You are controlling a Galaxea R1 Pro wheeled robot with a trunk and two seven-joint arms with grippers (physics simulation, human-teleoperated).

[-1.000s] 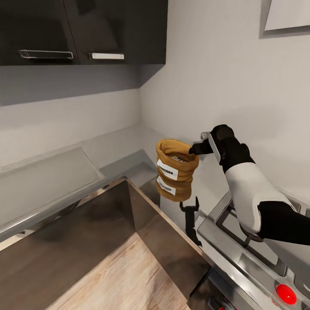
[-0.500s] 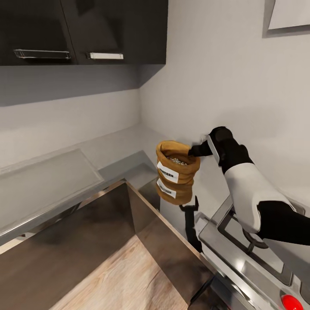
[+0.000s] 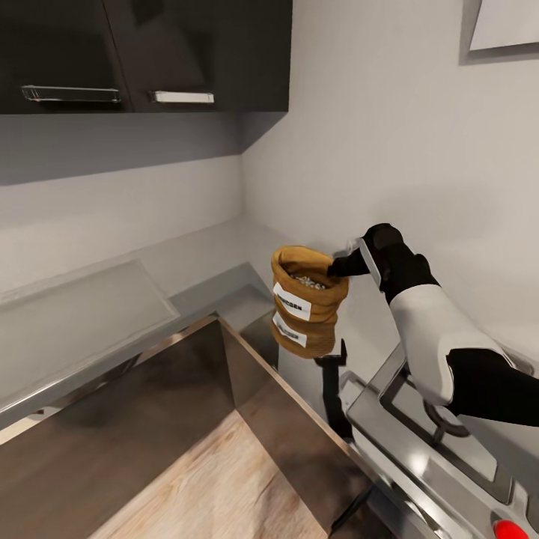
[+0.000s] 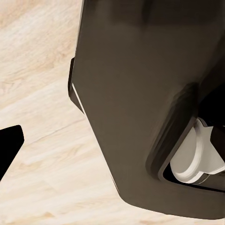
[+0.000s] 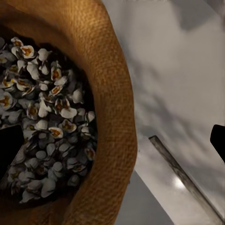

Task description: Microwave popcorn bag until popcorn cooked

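The popcorn bag (image 3: pixel 303 303), a tan-brown sack with a white label, stands in the corner of the glossy grey countertop (image 3: pixel 90 314), touching its own reflection. Pale popcorn (image 5: pixel 47 117) with orange centres fills it. My right gripper (image 3: pixel 338 264) is at the bag's rim on the hob side. In the right wrist view it (image 5: pixel 115 143) is open and straddles the rolled rim (image 5: pixel 117 140), one finger over the popcorn and one outside. One dark fingertip (image 4: pixel 9 146) of my left gripper hangs over the wood floor beside my dark base. The microwave is out of view.
Dark wall cabinets (image 3: pixel 150 52) hang above the counter's corner. A steel gas hob (image 3: pixel 449 427) with a red knob (image 3: pixel 516 526) lies under my right forearm. The dark forked reflection of my right gripper lies between bag and hob. Cabinet fronts and wood floor (image 3: pixel 224 486) lie below.
The view has shifted a little. The bag sits slightly lower. My right gripper stays at the rim.
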